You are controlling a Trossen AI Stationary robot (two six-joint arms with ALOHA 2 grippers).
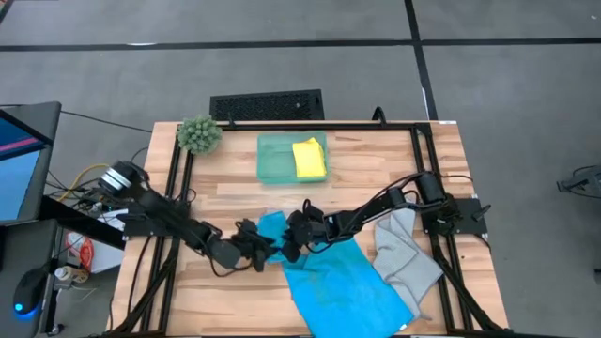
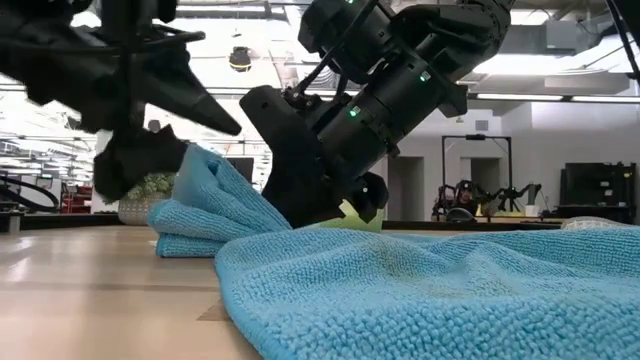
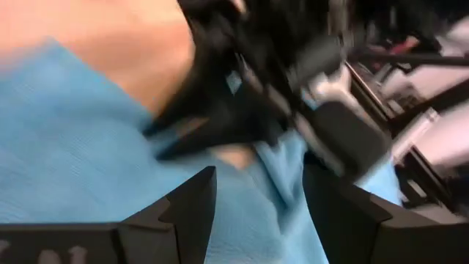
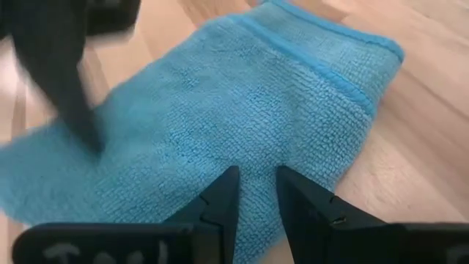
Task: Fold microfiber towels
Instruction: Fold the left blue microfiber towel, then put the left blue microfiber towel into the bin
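A small folded blue towel [image 1: 272,225] [image 4: 242,95] lies on the table's middle, between my two grippers. My right gripper [image 1: 293,246] [image 4: 256,183] comes from the right and is partly open at its edge. My left gripper [image 1: 260,252] [image 3: 256,198] hovers open on the towel's left side, with blue cloth showing beyond its fingers; it looks blurred in the low view. A second, larger blue towel [image 1: 347,291] [image 2: 430,290] lies spread toward the near edge. A grey towel [image 1: 406,255] lies crumpled at the right. A folded yellow towel [image 1: 308,158] rests in the tray. My right gripper is partly open at the folded blue towel's edge [image 4: 253,158], with cloth showing in the narrow gap between the two fingers. The fingers slant down from the table's right side. How many layers are between them does not show. The towel lies on the table, one part [image 2: 200,165] humped up.
A teal tray [image 1: 272,160] stands at the far middle of the table and a fuzzy green plant ball [image 1: 199,134] at the far left. A black frame borders the table. Bare wood [image 1: 225,300] shows near the left front.
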